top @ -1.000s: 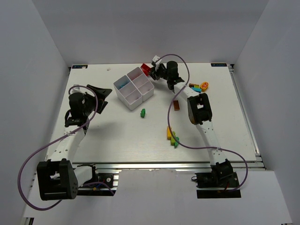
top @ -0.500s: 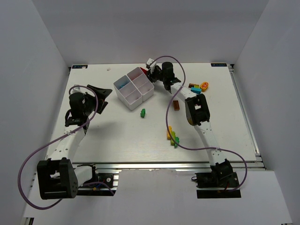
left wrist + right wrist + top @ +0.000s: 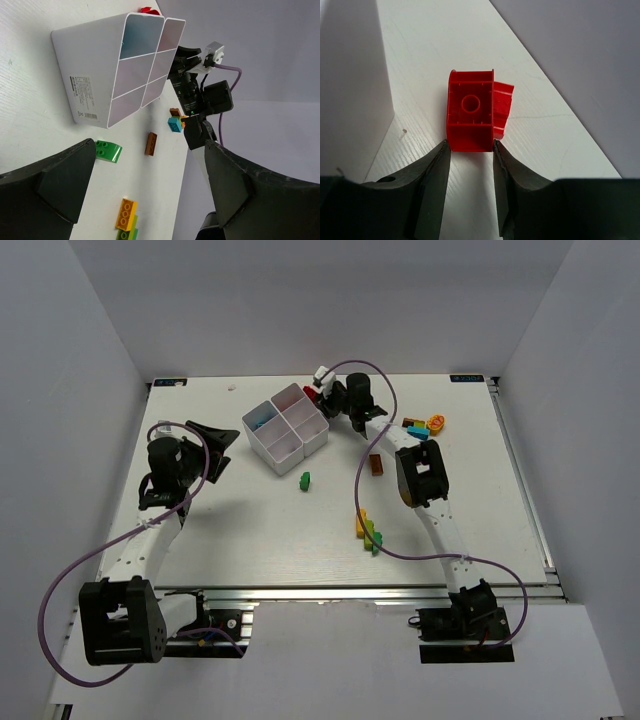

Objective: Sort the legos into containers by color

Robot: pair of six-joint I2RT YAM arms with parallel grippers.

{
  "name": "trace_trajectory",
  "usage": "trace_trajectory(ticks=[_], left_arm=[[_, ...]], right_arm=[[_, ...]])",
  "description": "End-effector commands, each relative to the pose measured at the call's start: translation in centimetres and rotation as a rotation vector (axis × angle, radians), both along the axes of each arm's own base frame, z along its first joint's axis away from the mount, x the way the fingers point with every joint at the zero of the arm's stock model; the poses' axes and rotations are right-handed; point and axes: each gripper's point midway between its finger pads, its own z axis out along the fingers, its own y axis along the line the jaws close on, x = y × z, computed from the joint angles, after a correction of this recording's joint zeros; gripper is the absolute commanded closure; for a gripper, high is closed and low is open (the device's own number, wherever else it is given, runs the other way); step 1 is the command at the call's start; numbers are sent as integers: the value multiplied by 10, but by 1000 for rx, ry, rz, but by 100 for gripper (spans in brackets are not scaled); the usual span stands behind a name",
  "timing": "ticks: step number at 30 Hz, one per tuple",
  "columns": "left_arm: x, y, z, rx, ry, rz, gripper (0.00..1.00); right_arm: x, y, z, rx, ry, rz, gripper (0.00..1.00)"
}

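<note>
My right gripper (image 3: 470, 148) is about half closed on a red brick (image 3: 470, 110), with one finger on each flat side at its near end. The left gripper (image 3: 212, 447) sits spread wide and empty near the table's left edge.

The brick is near the table's far edge, just beside the far-right side of the tray (image 3: 300, 455). It's not over a compartment yet, and I can't tell if it's touching the table.

Handling, my guess: very light, hard, stiff plastic with smooth walls, so it could slip or twist in a light pinch. The best hold is across the two flat side walls, as it is now. A second red piece lies loose on the table behind it.

Orientation: the hollow underside faces my wrist camera, so the studs point away. The long axis runs straight out along my fingers, away from the wrist. Other legos (image 3: 367, 530) lie loose mid-table and towards the right edge.
</note>
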Motion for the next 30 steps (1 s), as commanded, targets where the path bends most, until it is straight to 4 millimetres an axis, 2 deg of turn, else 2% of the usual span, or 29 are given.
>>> trace_trajectory(ticks=[1, 11, 21, 30], left_arm=[[1, 0, 19, 2, -59, -8, 2], [0, -1, 21, -5, -64, -8, 2], [-2, -1, 21, -12, -71, -6, 2], [1, -1, 23, -10, -78, -11, 2]], right_arm=[[10, -16, 21, 6, -21, -53, 100], [21, -43, 22, -2, -6, -158, 100], [37, -71, 42, 39, -34, -237, 100], [38, -70, 57, 100, -34, -235, 100]])
